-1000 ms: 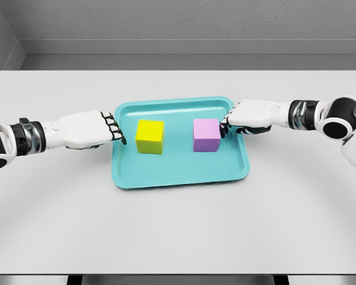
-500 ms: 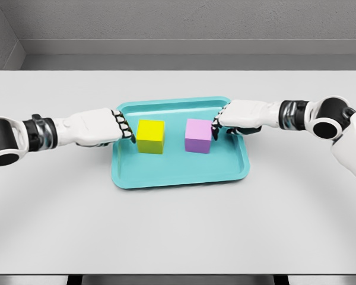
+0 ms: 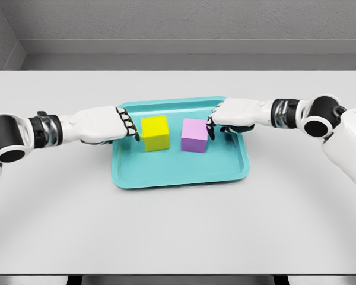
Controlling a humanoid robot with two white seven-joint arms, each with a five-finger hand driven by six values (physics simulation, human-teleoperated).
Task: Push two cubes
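A pale grey flat desk (image 3: 178, 231) is carrying a shallow teal plastic tray (image 3: 166, 176). Inside the tray, a yellow cube (image 3: 155, 133) and a violet cube (image 3: 194, 135) are sitting near each other with a gap between. At 9 o'clock of the yellow cube, the left robot hand (image 3: 110, 124), fingers curled and gripping nothing, is touching it. At 3 o'clock of the violet cube, the right robot hand (image 3: 234, 114), likewise curled, is touching it.

arms: glossy white shells | wrists: black ribbed bands | fingers (image 3: 128, 126): seemingly black-jointed
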